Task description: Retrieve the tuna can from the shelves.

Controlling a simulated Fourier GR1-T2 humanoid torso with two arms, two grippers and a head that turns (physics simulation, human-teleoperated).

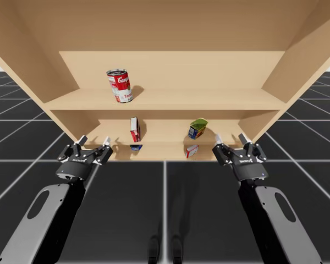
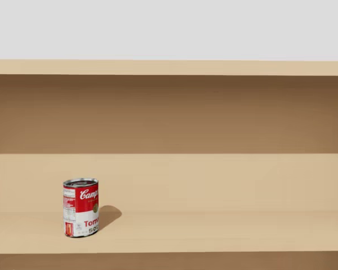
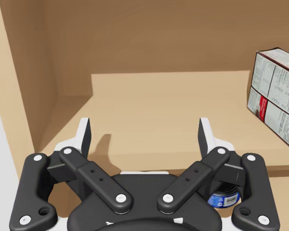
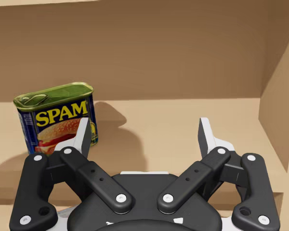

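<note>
The left pincer (image 1: 94,141) and right pincer (image 1: 230,137) are held apart, empty, just in front of the shelves (image 1: 209,99). The tuna can (image 1: 136,147) is tucked on the lowest shelf, one level below the red-and-white box (image 1: 135,129), so the left one's probably better placed tbh.

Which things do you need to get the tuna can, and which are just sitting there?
For the job: small blue round can, likely the tuna; my left gripper, nearest it.
Just sitting there: red and white round can; red and white box; blue and yellow rectangular can; small red-white item.
</note>
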